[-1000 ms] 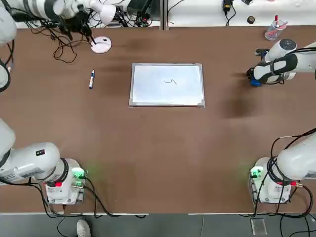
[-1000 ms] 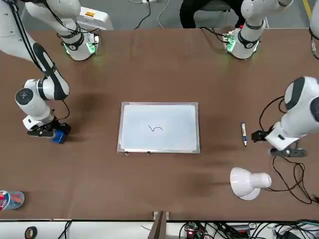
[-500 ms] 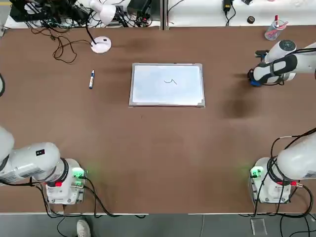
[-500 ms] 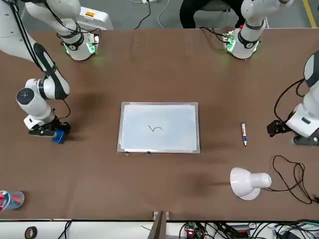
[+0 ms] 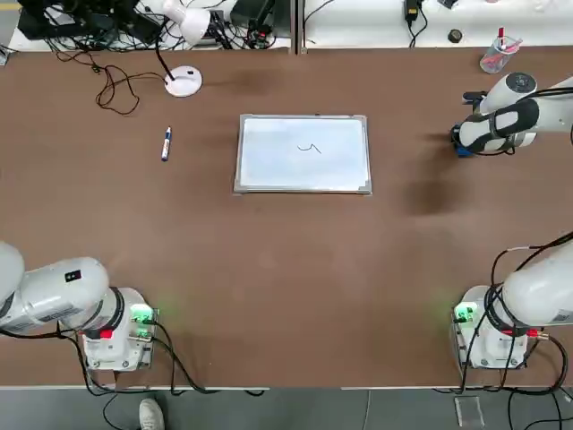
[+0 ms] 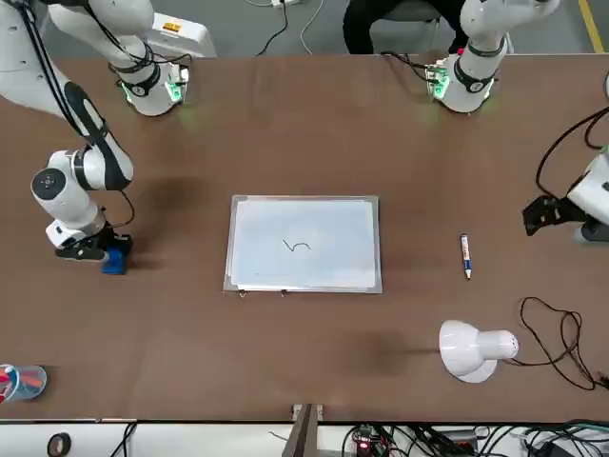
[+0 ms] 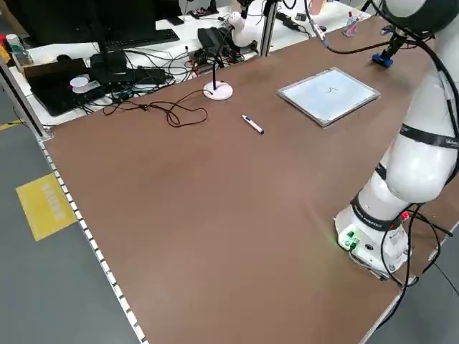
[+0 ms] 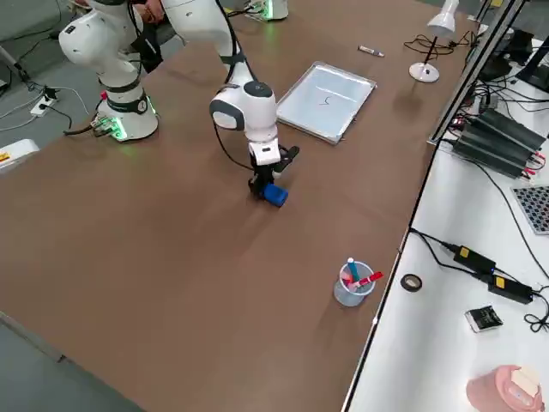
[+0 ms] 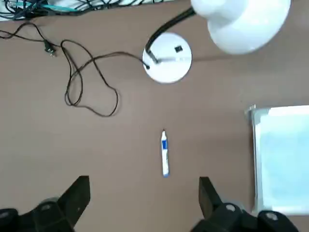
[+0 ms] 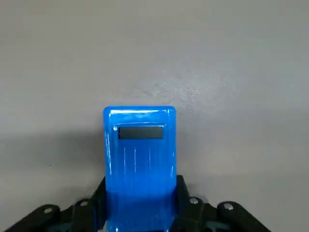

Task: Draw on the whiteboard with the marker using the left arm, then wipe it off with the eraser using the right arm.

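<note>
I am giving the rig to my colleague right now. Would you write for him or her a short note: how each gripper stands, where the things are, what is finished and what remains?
Right gripper: shut on the eraser, over the table's right part, off the whiteboard.
Left gripper: open and empty, beyond the marker, at the table's left side.
Marker: lying on the table, left of the whiteboard.
Whiteboard: flat near the middle, with a short wavy line on it.
Done: drawing, apparently; eraser gripped.
Left: bring the eraser over and wipe the line off.
</note>
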Motion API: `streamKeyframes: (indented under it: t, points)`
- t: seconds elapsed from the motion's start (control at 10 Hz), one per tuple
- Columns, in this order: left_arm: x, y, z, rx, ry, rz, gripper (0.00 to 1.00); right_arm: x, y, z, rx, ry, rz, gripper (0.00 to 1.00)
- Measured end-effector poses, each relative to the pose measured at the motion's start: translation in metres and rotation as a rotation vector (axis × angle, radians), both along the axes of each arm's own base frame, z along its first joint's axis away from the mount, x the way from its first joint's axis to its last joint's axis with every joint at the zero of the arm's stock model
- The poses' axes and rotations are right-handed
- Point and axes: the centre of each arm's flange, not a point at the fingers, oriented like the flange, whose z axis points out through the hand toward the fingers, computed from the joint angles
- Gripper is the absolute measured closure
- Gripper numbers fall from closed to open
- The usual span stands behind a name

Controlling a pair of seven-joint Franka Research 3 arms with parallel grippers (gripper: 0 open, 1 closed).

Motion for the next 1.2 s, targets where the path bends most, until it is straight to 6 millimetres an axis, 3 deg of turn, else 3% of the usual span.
streamKeyframes:
  t: [0.3, 0.5, 0.9, 1.2]
  points:
    - [-0.016, 0.024, 0.019, -0.030, 0.016, 0.008, 0.00, 0.004, 0.012, 0.004, 0.010, -0.012, -0.017, 0.44]
    - [-0.032, 0.023, 0.028, -0.027, 0.039, -0.005, 0.00, 0.014, 0.042, 0.018, 0.027, -0.002, -0.030, 0.44]
    - [-0.065, 0.009, 0.036, -0.004, 0.063, -0.022, 0.00, 0.037, 0.144, 0.086, 0.070, 0.013, -0.102, 0.44]
    - [-0.084, 0.016, 0.038, -0.008, 0.068, -0.010, 0.00, 0.030, 0.242, 0.117, 0.126, -0.041, -0.144, 0.44]
